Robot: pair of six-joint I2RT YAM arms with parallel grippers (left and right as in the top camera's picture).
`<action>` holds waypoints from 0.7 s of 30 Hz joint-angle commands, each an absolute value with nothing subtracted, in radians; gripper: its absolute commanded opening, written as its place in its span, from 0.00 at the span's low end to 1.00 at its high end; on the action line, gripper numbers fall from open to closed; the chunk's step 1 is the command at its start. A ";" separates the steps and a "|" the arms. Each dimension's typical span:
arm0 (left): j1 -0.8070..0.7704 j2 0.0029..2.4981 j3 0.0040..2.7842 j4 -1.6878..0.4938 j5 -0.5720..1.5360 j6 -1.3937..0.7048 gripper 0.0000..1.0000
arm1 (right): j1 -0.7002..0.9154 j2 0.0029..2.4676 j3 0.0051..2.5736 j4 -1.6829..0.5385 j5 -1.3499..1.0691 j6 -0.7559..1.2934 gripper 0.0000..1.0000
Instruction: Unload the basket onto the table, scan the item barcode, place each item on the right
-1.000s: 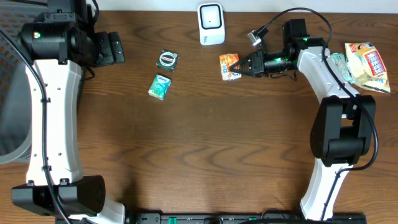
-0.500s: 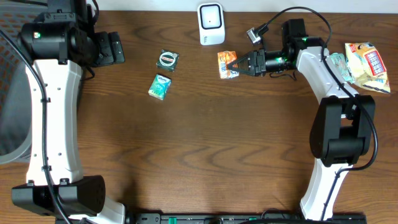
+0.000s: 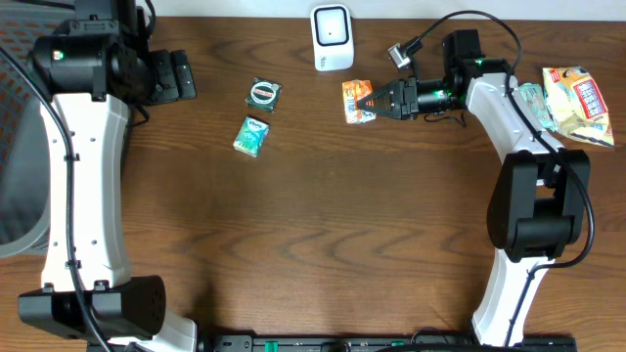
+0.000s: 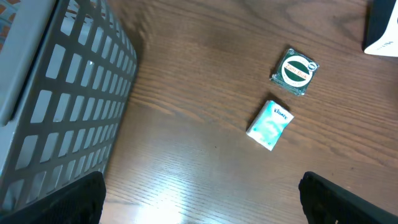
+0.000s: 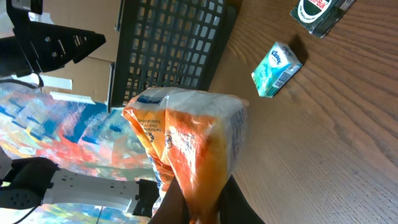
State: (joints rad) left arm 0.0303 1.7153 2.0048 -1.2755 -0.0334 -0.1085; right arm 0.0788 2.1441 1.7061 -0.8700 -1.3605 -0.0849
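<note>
An orange snack packet (image 3: 354, 102) hangs above the table just below and to the right of the white barcode scanner (image 3: 332, 37). My right gripper (image 3: 371, 100) is shut on the packet's end and points left. In the right wrist view the packet (image 5: 193, 143) stands up from the shut fingers (image 5: 202, 208), crumpled, with white and blue print. My left gripper (image 3: 180, 76) is far off at the back left, open and holding nothing. Its dark fingertips (image 4: 74, 199) sit wide apart over bare wood.
A green packet with a round label (image 3: 263, 93) and a teal tissue pack (image 3: 251, 136) lie left of the scanner. More snack bags (image 3: 577, 103) lie at the far right. A grey mesh basket (image 4: 68, 93) stands off the table's left side.
My right gripper has carried the orange packet a little to the left, then held still. The left arm has not moved.
</note>
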 commanded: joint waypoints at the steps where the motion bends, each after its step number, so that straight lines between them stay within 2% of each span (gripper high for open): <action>1: 0.035 1.719 2.000 -1.275 -0.049 -0.117 0.98 | 0.080 2.130 1.703 -0.870 -1.397 -0.103 0.01; 21: 0.035 1.719 2.000 -1.275 -0.049 -0.118 0.98 | 0.091 2.130 1.703 -0.863 -1.360 -0.103 0.01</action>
